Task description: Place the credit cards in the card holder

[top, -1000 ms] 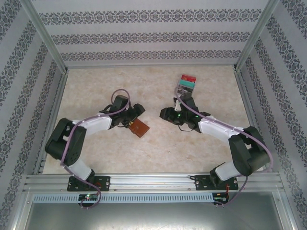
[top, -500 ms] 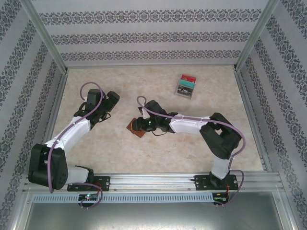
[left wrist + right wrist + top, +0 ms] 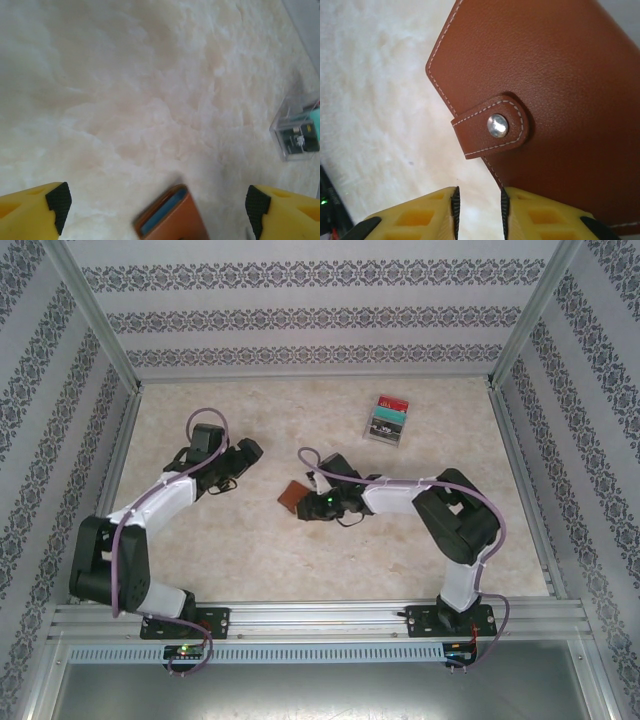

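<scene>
Bright diffuse light, soft shadows; left wrist view hazy, card holder (image 3: 171, 216) blurred; right wrist sharp

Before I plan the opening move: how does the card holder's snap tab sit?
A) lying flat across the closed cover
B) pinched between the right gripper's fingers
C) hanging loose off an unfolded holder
A: in the right wrist view the snap tab lies flat on the closed card holder, and the right gripper has nothing between its jaws.

walls (image 3: 320, 300): patterned striped paper | table (image 3: 250, 565): pale marbled | frame (image 3: 320, 618): aluminium
</scene>
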### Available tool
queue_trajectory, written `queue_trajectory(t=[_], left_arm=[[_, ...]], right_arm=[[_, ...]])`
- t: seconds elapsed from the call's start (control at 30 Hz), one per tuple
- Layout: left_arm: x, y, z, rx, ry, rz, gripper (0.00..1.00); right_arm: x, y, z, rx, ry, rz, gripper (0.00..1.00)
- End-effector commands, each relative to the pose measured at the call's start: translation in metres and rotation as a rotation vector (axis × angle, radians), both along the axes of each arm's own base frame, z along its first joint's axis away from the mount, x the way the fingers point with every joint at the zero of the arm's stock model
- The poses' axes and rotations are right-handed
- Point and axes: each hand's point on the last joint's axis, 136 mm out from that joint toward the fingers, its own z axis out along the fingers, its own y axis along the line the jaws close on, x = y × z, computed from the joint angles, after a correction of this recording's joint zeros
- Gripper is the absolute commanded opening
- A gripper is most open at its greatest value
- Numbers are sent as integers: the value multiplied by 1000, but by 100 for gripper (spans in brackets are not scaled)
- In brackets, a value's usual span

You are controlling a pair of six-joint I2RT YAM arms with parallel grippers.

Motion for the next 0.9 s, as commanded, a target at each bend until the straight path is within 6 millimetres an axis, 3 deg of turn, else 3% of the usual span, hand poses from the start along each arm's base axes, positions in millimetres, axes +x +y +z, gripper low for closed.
queue_trajectory(t=[0.0, 0.23, 0.33, 0.43, 0.57, 0.67, 0.87], left_arm=[[7, -41, 11, -25, -42, -211, 89], [25, -125, 24, -36, -105, -522, 89], [37, -156, 15, 20, -56, -631, 87], [48, -189, 0, 17, -17, -729, 80], [57, -209, -25, 18, 85, -777, 71], [58, -220, -36, 19, 109, -807, 68], [44, -235, -50, -26, 159, -868, 64]], right_arm=[[-2, -48, -12, -128, -2, -15, 33], [16, -78, 13, -141, -69, -85, 37], [23, -92, 14, -142, -65, -183, 31], [21, -92, 26, -83, -128, -239, 28], [11, -87, 35, -81, -187, -252, 23], [4, -70, 39, -60, -212, -215, 22], [2, -57, 24, -49, -174, -255, 22]])
